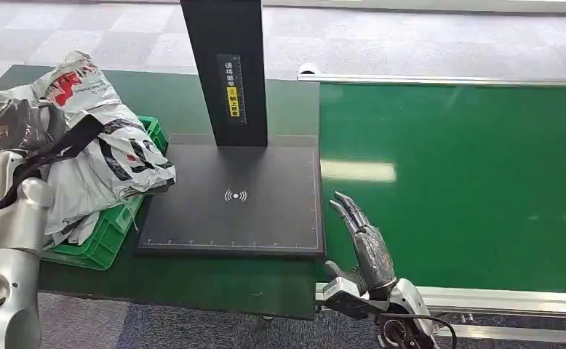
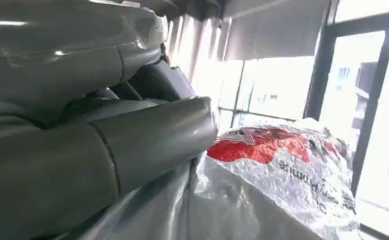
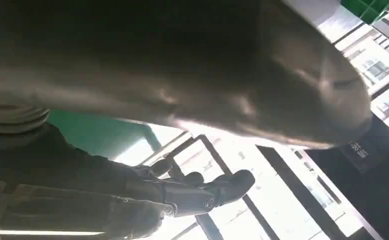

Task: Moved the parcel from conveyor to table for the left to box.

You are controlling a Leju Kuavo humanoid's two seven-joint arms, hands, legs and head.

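Right hand empty, fingers apart; left hand on parcel, grip unclear.

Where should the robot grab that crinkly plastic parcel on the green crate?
Probably the bunched, wrinkled top of the parcel, coming from above on the robot's left. It lies slumped over the green crate, and those loose folds give fingers something to pinch. The left hand is already against it.

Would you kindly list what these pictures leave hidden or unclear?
- Left hand: head view, fingers buried in the parcels; grip unclear.
- Crate: head view, mostly covered by parcels.
- Parcel print: left wrist view, crumpled, unreadable.
- Right hand: right wrist view, dark, backlit.
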